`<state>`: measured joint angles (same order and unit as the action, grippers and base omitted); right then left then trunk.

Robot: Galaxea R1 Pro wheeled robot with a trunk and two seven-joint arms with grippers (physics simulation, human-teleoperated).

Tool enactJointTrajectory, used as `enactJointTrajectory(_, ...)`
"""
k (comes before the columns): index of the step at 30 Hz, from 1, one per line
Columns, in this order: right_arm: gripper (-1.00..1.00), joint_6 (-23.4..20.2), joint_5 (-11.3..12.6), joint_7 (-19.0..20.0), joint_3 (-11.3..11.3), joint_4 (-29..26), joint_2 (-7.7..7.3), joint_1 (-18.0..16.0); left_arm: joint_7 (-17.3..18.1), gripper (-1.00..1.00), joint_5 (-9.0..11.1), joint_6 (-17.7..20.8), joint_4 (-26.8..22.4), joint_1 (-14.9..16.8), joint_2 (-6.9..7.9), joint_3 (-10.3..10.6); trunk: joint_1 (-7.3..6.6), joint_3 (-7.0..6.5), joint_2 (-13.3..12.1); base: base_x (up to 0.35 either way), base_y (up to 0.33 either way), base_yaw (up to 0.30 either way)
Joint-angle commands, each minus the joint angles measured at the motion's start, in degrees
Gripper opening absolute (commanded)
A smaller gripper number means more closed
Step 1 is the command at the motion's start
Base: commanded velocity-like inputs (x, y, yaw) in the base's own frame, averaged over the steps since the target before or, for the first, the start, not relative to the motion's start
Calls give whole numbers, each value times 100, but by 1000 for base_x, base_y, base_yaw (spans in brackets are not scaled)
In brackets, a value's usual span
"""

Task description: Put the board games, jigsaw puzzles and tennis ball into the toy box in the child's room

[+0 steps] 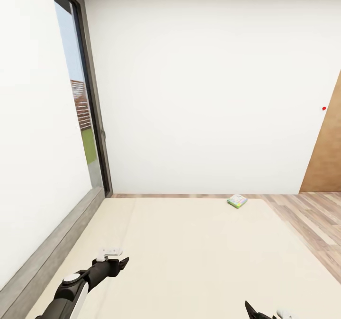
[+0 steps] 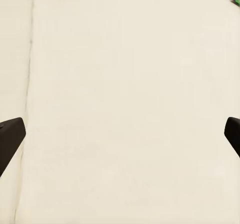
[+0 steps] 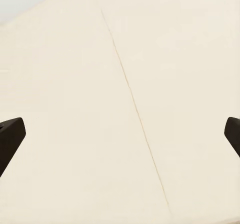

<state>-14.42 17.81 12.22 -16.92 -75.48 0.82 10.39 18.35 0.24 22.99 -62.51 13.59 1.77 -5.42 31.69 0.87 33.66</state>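
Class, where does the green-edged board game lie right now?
In the head view, the board game lies at the bed's far edge, right of centre, near the wooden floor.

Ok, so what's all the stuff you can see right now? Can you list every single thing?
Thin flat green-edged board game box: one, colourful cover, far edge of the bed.
Wide bed with plain beige mattress: one, grey frame along its left side.
Tall dark-framed window: one, left wall, grass outside.
Plain white wall: straight ahead.
Brown wooden door: one, far right.
Wood-plank floor: brown, right of the bed.
Small red dot: one, beside the door.
Left gripper: black, open, over the mattress.
Right gripper: black, open, over the mattress.
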Motion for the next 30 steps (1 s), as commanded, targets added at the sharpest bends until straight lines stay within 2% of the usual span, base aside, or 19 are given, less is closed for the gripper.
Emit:
enactJointTrajectory(1,100,-43,47,26,-18,-10,6,-2,32,100,2,38,-7,3,-1,-11,3,9,9,0,54,0)
enactJointTrajectory(10,100,-43,47,26,-20,-10,6,-2,35,100,2,39,-7,3,4,-11,3,9,9,0,172,0)
enactJointTrajectory(30,100,-43,47,26,-18,-10,6,-2,37,100,2,39,-7,3,5,-11,3,9,9,0,85,0)
